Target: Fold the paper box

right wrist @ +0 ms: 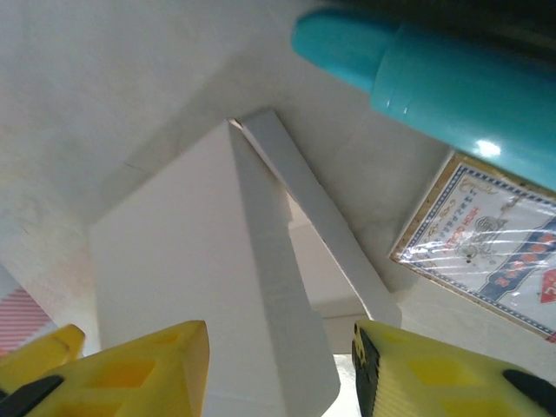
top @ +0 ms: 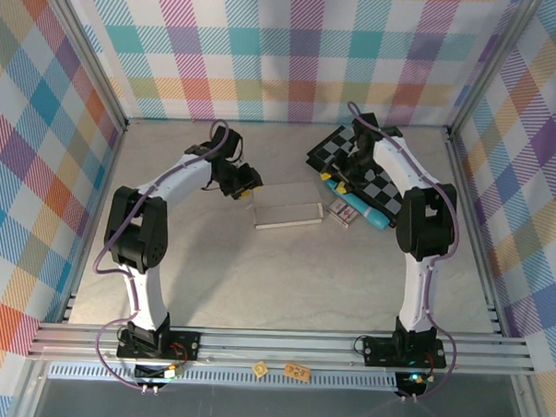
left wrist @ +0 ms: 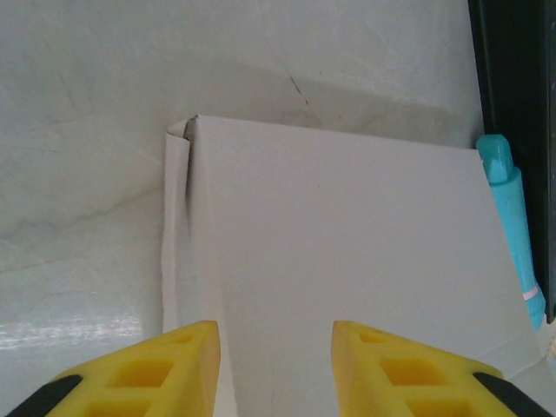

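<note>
Left and right jaws stand open at opposite ends of the paper box [top: 289, 214]. Press the loose flap [right wrist: 317, 217] in squarely, bracing opposite.

Work surface: a flat, pale beige table [top: 256, 291] with a faint marbled grain, bounded at its left, right and far edges by plaid-patterned walls.

Items resting on it:

- A shallow, rectangular paper box [top: 289, 214] of plain white thin cardboard lies flat near the centre, long side running left to right. In the right wrist view, a narrow flap stands away from its body.
- A black-and-grey checkered board [top: 331, 154] lies flat at the far right, turned at an angle.
- A teal plastic cylinder [top: 377, 217] lies along the board's near edge.
- A small printed packet in clear film [top: 344, 211] lies just beside the box's right end, near the cylinder.
</note>
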`<state>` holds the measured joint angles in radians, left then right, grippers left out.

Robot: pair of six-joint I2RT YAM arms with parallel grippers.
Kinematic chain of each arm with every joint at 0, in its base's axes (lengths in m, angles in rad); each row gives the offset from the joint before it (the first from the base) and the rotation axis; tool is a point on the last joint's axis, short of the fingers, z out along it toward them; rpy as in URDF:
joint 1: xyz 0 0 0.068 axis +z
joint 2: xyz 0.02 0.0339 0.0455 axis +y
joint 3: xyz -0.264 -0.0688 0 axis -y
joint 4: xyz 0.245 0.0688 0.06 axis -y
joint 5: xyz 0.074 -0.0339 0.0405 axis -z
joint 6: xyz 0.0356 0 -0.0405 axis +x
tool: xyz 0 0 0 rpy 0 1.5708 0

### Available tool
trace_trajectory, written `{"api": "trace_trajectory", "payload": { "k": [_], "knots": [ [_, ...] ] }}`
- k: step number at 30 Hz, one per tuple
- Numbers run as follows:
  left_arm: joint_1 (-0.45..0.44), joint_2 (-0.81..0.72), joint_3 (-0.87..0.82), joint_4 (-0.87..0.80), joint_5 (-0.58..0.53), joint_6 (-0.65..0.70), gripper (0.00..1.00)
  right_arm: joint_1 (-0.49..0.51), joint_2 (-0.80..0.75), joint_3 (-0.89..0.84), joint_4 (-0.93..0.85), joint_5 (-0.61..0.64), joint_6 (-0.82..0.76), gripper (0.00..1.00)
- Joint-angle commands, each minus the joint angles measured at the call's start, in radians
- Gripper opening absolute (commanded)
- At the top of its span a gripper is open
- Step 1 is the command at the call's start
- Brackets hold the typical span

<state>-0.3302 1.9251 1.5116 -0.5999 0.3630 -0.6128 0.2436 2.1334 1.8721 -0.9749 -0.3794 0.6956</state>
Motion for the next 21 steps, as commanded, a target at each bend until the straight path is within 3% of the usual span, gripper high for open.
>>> {"api": "trace_trajectory", "payload": {
  "k": [1,7,21],
  "knots": [
    [0.003,0.021,0.008,-0.033,0.044,0.004,0.38,0.008,-0.013,0.042,-0.035,-0.079,-0.074,0.48],
    [0.003,0.014,-0.005,-0.054,0.024,0.016,0.38,0.010,0.007,0.019,-0.028,-0.127,-0.093,0.40],
    [-0.013,0.025,-0.060,0.010,0.060,-0.001,0.30,0.040,0.013,-0.045,-0.033,-0.114,-0.118,0.39]
  ]
}}
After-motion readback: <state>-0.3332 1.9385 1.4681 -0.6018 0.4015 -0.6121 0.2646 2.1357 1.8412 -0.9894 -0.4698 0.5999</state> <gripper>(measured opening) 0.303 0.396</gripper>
